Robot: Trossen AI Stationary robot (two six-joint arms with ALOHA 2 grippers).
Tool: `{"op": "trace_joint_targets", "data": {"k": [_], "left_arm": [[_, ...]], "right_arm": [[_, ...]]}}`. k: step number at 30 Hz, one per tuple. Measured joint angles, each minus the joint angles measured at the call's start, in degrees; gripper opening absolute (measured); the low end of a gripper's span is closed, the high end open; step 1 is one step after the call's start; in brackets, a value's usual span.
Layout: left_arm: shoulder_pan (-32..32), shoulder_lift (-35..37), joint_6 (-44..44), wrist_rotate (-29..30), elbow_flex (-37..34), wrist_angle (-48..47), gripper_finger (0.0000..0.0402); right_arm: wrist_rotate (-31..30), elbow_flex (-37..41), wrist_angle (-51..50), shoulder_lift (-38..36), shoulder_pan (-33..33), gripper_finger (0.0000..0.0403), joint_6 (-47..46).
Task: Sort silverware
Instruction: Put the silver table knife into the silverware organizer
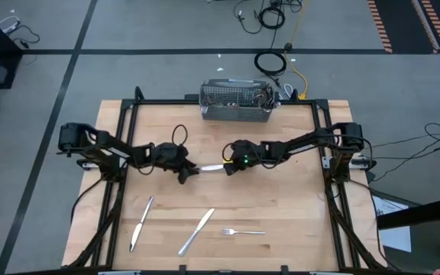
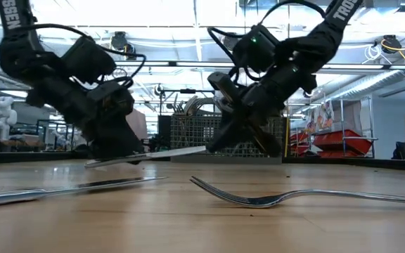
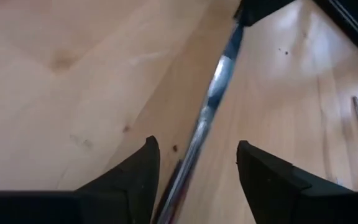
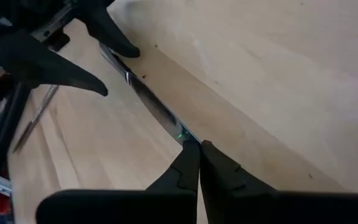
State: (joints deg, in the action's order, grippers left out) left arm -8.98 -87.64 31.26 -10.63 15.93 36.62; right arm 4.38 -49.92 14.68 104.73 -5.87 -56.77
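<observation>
Mid-bench handover: right tool (image 4: 199, 146) clenched on one end of a knife (image 1: 212, 166), left tool (image 3: 194, 171) released, fingers straddling the other end. Risked the knife pivoting or slipping from that thin end-grip, dropping to the bench (image 1: 296, 206).

Both arms reach inward from opposite sides, meeting near the middle, wrists angled down. Left gripper (image 1: 187, 169): low over the counter (image 1: 281, 198), jaws parted, fingers (image 3: 135, 180) standing to either side of a knife (image 1: 211, 166) without pressing on it. Right gripper (image 1: 230, 166): facing the left one at close range, jaws closed on the knife's other end, fingertips (image 4: 191, 155) pinched together. The two grippers are near but apart.
</observation>
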Motion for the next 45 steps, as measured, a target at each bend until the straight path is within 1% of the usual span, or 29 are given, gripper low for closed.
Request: {"op": "trace_joint_targets", "data": {"k": [3, 7, 11, 14, 18, 21, 22, 23, 27, 31, 34, 38, 45], "left_arm": [[-1.06, 0.01, -2.91, -2.99, 1.92, -1.84, 0.0218], [-2.33, 0.02, -8.00, -4.58, 4.50, -5.50, 0.0219], [-3.13, 0.04, -13.87, -8.61, 6.56, -8.81, 0.0201], [-3.65, -0.01, -16.13, -8.83, 6.92, -9.25, 0.0165], [-4.33, -1.31, -18.07, -9.31, 6.96, -7.41, 0.0092], [-4.74, -3.35, -18.62, -11.59, 7.89, -5.48, 0.0033], [-4.76, -4.19, -18.64, -12.86, 8.41, -4.70, 0.0017], [-4.72, -5.13, -18.64, -13.92, 9.13, -4.05, 0.0010], [-4.44, -8.76, -18.78, -15.66, 12.06, -4.04, 0.0021], [-4.39, -11.08, -19.58, -20.94, 14.26, -4.64, 0.0024], [-4.39, -11.41, -19.42, -21.14, 14.33, -4.59, 0.0019], [-4.86, -11.41, -16.90, -21.22, 14.31, -4.33, 0.0021], [-4.89, -11.47, -16.82, -23.89, 14.30, -4.13, 0.0026]], "right_arm": [[-0.02, -1.62, -2.50, 0.00, 0.00, 0.0001, 2.35], [-0.05, -3.53, -6.06, 0.00, -0.02, 0.0001, 4.47], [-0.25, -4.18, -6.30, 0.00, -0.02, 0.0001, 5.20], [-0.37, -4.19, -6.32, 0.00, -0.02, 0.0001, 5.20], [-0.35, -4.19, -6.23, 0.00, -0.02, 0.0001, 5.20], [-0.29, -4.19, -5.95, 0.00, 0.00, 0.0001, 5.22], [-0.22, -4.19, -5.83, 0.00, 0.00, 0.0001, 5.24], [-0.22, -4.19, -5.83, -0.01, 0.01, 0.0000, 5.25], [-0.24, -4.10, -6.45, -0.02, 0.00, 0.0000, 5.46], [-0.17, -4.08, -6.08, -0.02, 0.02, 0.0000, 6.30], [-0.34, -4.09, -5.93, -0.02, -0.02, 0.0000, 6.50], [-0.44, -4.09, -5.88, -0.02, -0.02, 0.0000, 6.93], [-0.27, -4.10, -5.61, -0.02, 0.03, 0.0000, 7.17]]}}
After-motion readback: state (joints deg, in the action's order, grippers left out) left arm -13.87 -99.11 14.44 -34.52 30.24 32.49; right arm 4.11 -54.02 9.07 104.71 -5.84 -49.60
